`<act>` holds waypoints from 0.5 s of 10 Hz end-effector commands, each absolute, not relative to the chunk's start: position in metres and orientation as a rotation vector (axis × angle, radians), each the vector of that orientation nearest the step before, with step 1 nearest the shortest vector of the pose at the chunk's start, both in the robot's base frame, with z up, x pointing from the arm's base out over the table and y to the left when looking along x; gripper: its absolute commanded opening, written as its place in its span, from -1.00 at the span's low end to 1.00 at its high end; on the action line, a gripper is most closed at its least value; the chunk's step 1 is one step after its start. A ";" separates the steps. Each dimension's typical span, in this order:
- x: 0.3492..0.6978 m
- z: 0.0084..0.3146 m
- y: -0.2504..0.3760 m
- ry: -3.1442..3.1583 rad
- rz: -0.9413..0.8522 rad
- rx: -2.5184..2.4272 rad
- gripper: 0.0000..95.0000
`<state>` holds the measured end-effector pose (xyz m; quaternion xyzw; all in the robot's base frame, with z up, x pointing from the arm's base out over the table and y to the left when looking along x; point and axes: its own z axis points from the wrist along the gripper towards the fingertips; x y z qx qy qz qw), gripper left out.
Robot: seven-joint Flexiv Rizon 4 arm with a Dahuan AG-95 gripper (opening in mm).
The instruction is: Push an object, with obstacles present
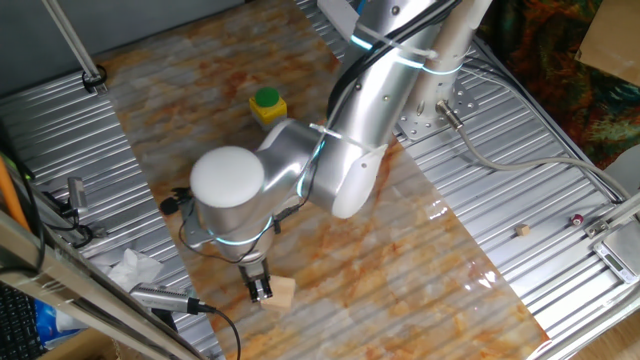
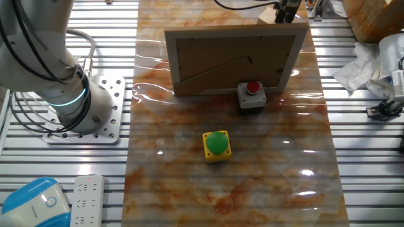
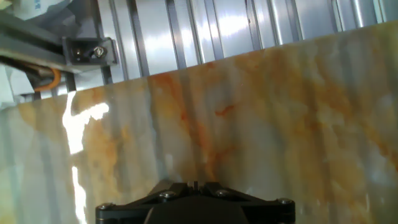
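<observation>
The small tan wooden cube [image 1: 285,291] sits near the front edge of the marbled mat [image 1: 400,270]. My gripper [image 1: 261,290] points down right beside the cube's left side, fingers together and holding nothing. The hand view shows only the shut fingertips [image 3: 194,185] over bare mat; the cube is out of that view. The wooden-framed panel [image 2: 233,57] stands upright, and the cube is partly hidden behind it there. The grey box with red button [image 2: 252,96] sits in front of the panel. The yellow box with green button [image 1: 267,106] [image 2: 217,145] stands mid-mat.
The mat lies on a ribbed metal table [image 1: 560,200]. The arm's base [image 2: 82,120] is bolted beside the mat. Crumpled paper [image 1: 130,268] and cables lie near the cube's end. A power strip [image 2: 88,197] and a cardboard box [image 2: 372,16] sit at the edges.
</observation>
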<state>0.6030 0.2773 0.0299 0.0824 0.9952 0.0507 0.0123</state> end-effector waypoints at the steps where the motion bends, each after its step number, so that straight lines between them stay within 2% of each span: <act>1: 0.599 0.032 0.278 3.107 0.157 0.264 -1.00; 5: 0.580 0.024 0.280 3.106 0.131 0.264 -1.00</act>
